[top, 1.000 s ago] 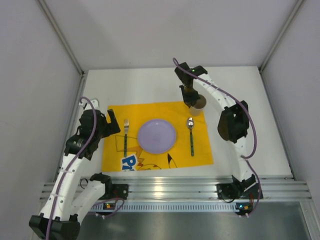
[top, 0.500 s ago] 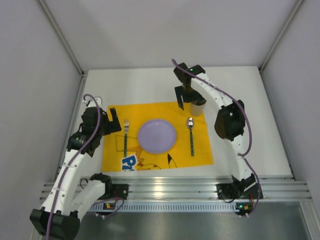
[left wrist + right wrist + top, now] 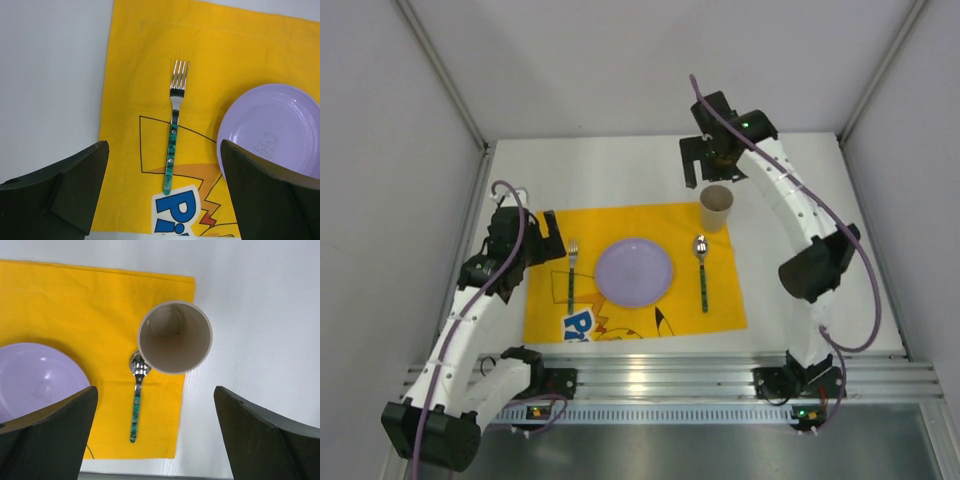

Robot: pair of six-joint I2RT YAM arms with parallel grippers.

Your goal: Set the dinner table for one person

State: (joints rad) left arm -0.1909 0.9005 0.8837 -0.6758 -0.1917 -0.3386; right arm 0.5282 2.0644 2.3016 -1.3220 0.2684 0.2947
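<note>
On the white dinner table (image 3: 620, 170) lies a yellow placemat (image 3: 545, 300). It carries a purple plate (image 3: 634, 271), a fork (image 3: 571, 272) to the plate's left and a spoon (image 3: 702, 270) to its right. A tan paper cup (image 3: 716, 208) stands upright and empty at the mat's far right corner. My right gripper (image 3: 703, 172) hovers open just behind and above the cup (image 3: 175, 337), with nothing between its fingers (image 3: 155, 390). My left gripper (image 3: 548, 240) hangs open above the fork (image 3: 173, 135), apart from it.
Grey walls close in the table on three sides. A metal rail (image 3: 660, 380) runs along the near edge by the arm bases. Bare white tabletop (image 3: 260, 315) lies right of the mat, and more (image 3: 50, 75) lies left of it.
My right gripper opened, let go of the cup and drew up and back from it. The cup stays at the mat's corner. The left arm shifted slightly.
</note>
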